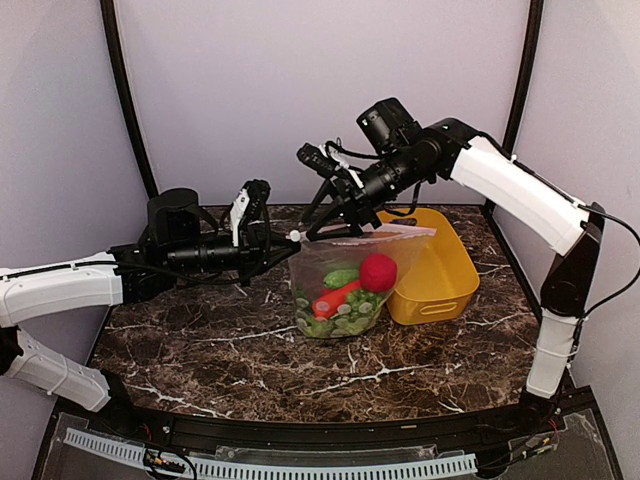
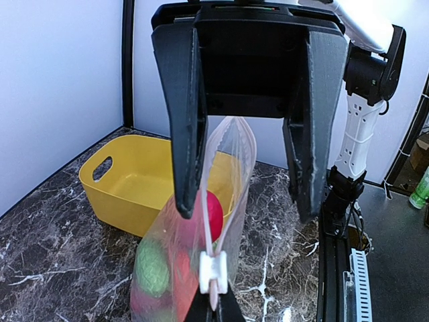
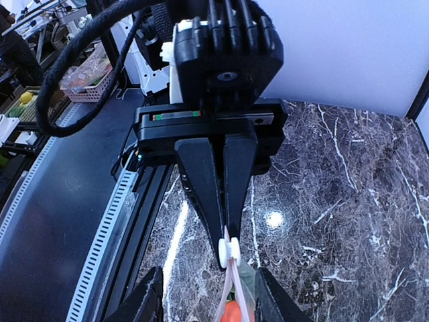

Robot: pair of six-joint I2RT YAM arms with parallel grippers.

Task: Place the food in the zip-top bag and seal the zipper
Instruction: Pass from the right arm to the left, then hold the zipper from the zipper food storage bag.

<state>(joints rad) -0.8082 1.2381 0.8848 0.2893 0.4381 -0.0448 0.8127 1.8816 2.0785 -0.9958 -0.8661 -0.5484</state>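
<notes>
Nearest me, a white slotted strip (image 1: 270, 462) runs along the table's black front rail. Beyond it lies the table (image 1: 200, 340), glossy dark brown marble pattern with white veins.

At mid-table the zip-top bag (image 1: 312, 270) stands upright, clear and crinkly, its right side against the yellow plastic basket (image 1: 445, 285). The basket is smooth, with rounded corners and a slot handle.

The food sits in the bottom of the bag: a red round fruit (image 1: 378, 272), a green cucumber (image 1: 340, 277), a red-orange carrot (image 1: 335, 298) and green grapes (image 1: 335, 320). In the left wrist view a green round one (image 2: 153, 267) also shows through the film.

The zipper (image 1: 370, 238), a thin pale pinkish strip, runs along the bag's raised top edge. A small white slider (image 2: 213, 272) sits at its left end.

My left gripper (image 2: 213, 310) is pinched tight on that end of the zipper, right beside the slider, holding the corner up.

My right gripper (image 2: 245, 213) hangs above the bag with its matte black, wedge-shaped fingers spread apart astride the top edge. One finger touches the strip and the jaws grip nothing.

I cannot tell how much of the mouth is sealed.
</notes>
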